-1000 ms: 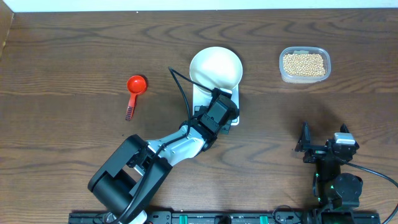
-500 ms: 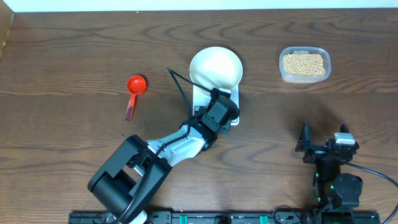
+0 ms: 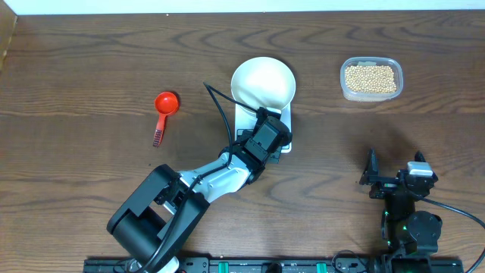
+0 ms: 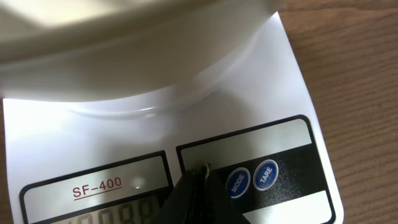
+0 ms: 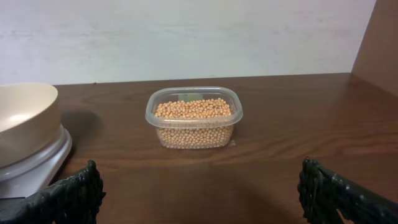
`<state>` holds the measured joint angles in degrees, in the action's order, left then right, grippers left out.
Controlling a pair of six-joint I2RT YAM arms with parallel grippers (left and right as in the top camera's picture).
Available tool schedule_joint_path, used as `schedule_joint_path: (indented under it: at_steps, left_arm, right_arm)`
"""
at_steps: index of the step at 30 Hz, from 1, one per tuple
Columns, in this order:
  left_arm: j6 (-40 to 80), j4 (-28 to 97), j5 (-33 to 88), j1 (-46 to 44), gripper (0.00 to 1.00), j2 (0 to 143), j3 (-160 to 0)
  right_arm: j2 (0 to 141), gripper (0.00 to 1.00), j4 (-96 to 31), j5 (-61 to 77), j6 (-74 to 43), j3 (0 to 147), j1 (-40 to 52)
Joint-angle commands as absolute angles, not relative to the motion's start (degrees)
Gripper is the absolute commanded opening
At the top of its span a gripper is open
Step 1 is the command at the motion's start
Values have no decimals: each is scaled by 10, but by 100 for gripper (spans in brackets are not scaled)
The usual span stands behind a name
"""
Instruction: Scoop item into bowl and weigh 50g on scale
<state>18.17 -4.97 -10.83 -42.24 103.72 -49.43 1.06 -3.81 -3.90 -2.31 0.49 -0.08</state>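
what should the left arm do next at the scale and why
Probably lift the shut left gripper off the power button and draw it back from the scale. Its tip is over the scale panel just beside the MODE button, on the power button. The empty bowl already rests on the scale, and the display shows digits, so the press seems done.
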Motion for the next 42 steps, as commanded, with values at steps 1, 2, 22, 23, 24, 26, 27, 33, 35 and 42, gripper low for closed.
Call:
schedule_joint_path:
  at_steps: [1, 2, 22, 23, 24, 26, 27, 33, 35, 42]
  left_arm:
    - [192, -11, -110, -416, 7, 1094, -447]
    - [192, -11, -110, -416, 7, 1094, -447]
    - [204, -20, -95, -416, 7, 1127, -448]
    - [204, -20, -95, -416, 7, 1122, -448]
    - [204, -20, -95, -416, 7, 1117, -448]
    - [201, -18, -95, -416, 7, 1103, -448]
    - [200, -15, -95, -416, 7, 1094, -448]
    - [200, 15, -95, -416, 7, 1032, -448]
    - [200, 25, -95, -416, 7, 996, -448]
    - [200, 41, -95, -416, 7, 902, -448]
  right_arm:
    - [10, 99, -38, -44, -21, 3, 4]
    - [10, 99, -39, -44, -21, 3, 4]
    - [10, 99, -39, -44, -21, 3, 4]
    - [10, 99, -39, -44, -21, 3, 4]
    - [10, 99, -39, -44, -21, 3, 4]
    - [10, 99, -39, -44, -21, 3, 4]
    - [10, 99, -39, -44, -21, 3, 4]
    - [10, 99, -39, -44, -21, 3, 4]
    - [10, 99, -39, -44, -21, 3, 4]
    - [10, 99, -39, -44, -21, 3, 4]
